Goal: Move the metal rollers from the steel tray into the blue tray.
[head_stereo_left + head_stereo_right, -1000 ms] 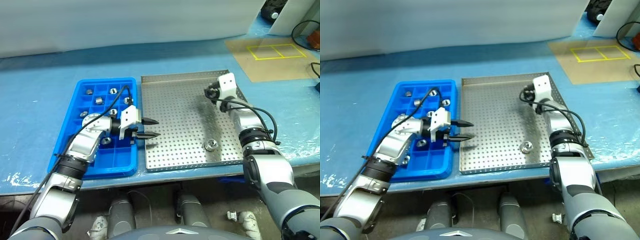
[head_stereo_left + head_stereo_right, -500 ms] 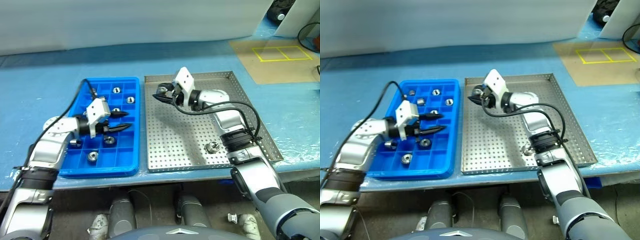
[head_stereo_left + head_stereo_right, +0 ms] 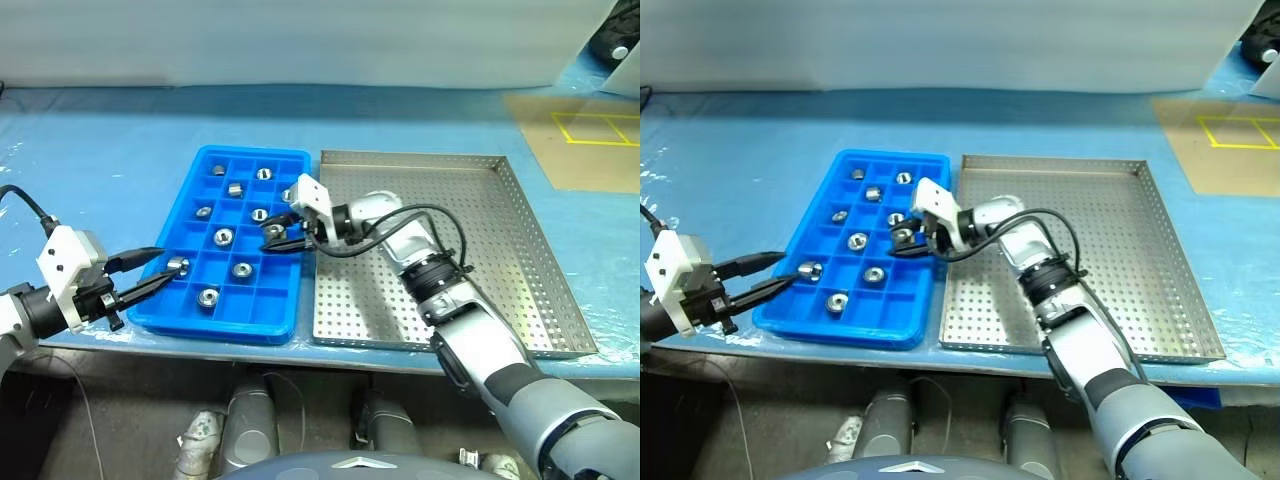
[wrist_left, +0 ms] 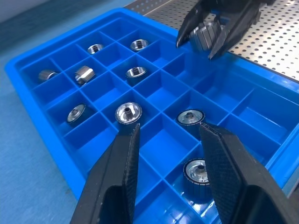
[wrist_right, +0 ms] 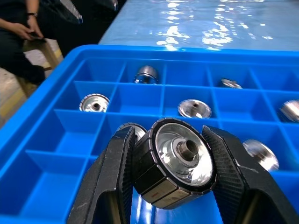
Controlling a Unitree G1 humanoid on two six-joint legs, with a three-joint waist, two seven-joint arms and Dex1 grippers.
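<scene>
While the left gripper (image 3: 150,272) gapes, the right gripper (image 5: 174,173) clamps a roller (image 5: 175,167), axis tilted.

On the tabletop (image 3: 110,160), the blue tray (image 3: 196,300) lies left of the steel tray (image 3: 480,250), their long sides just beside each other, both near the front edge. Metal rollers (image 3: 224,237) sit singly in several compartments of the blue tray. The right gripper (image 3: 272,238) reaches from over the steel tray across the blue tray's right rim, its jaws clamped on one roller (image 5: 174,165) above the compartments. The left gripper (image 3: 150,271) hovers at the blue tray's front-left corner.
</scene>
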